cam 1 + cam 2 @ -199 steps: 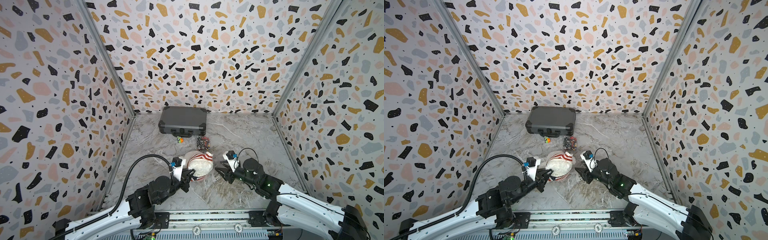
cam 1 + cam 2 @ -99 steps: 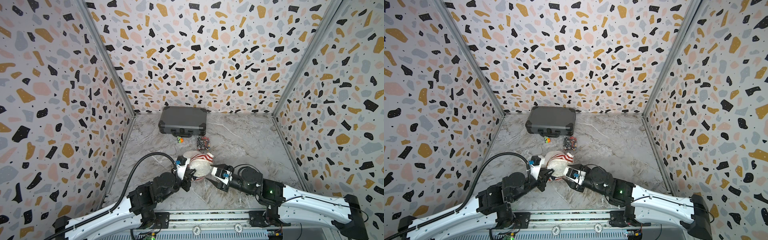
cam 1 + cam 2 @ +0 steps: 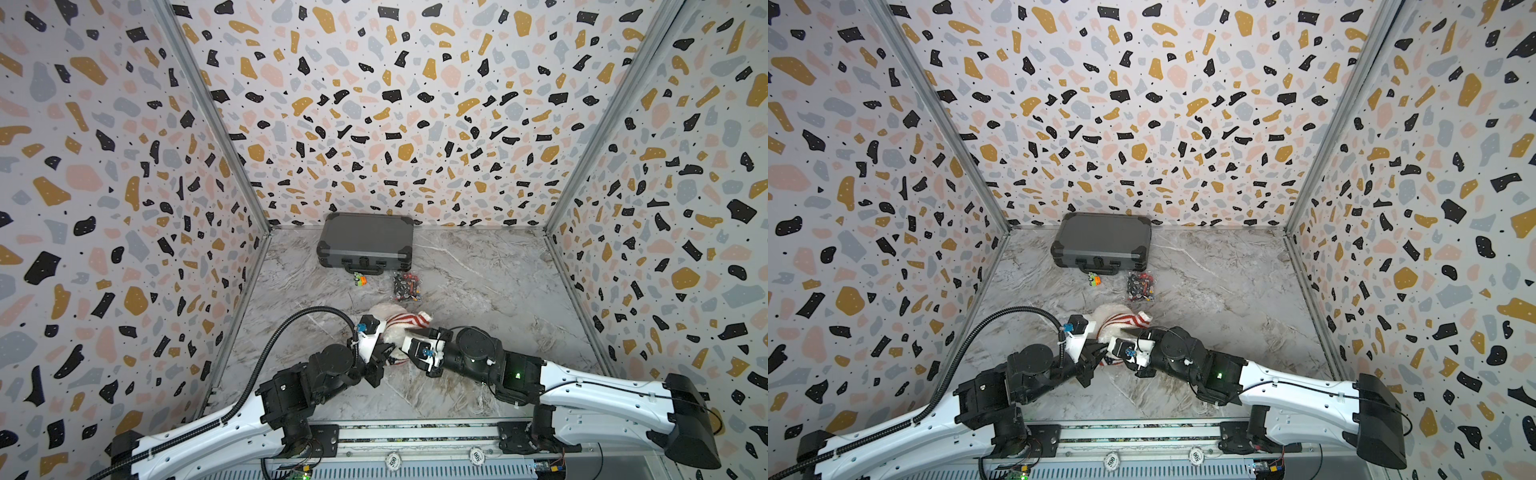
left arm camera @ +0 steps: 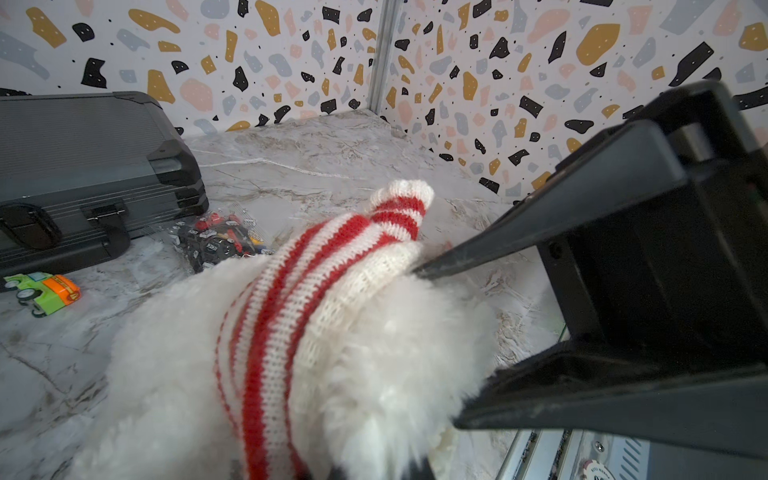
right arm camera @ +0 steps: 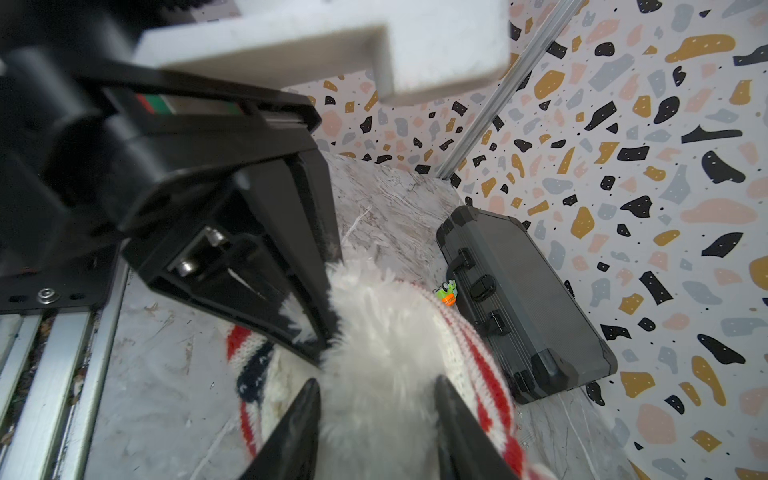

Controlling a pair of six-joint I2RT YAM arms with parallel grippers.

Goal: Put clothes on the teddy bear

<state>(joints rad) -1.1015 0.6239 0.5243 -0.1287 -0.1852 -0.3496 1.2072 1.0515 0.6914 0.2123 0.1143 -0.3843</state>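
In front of grey case [image 3: 365,241]: teddy bear [image 4: 395,353], striped sweater [image 4: 332,257] partly on; left gripper [image 5: 324,347] clamps bear steady; right gripper [image 5: 376,399] fingers [image 5: 299,419] half-spread astride fur, probably to tug sweater.

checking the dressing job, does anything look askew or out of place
The red-and-white striped knitted sweater sits bunched in a crooked band across the white fluffy teddy bear, one sleeve poking up, so it's only partly on.

White arms [image 3: 199,444], black joints [image 3: 332,363], black tapered left pincer [image 3: 386,358]
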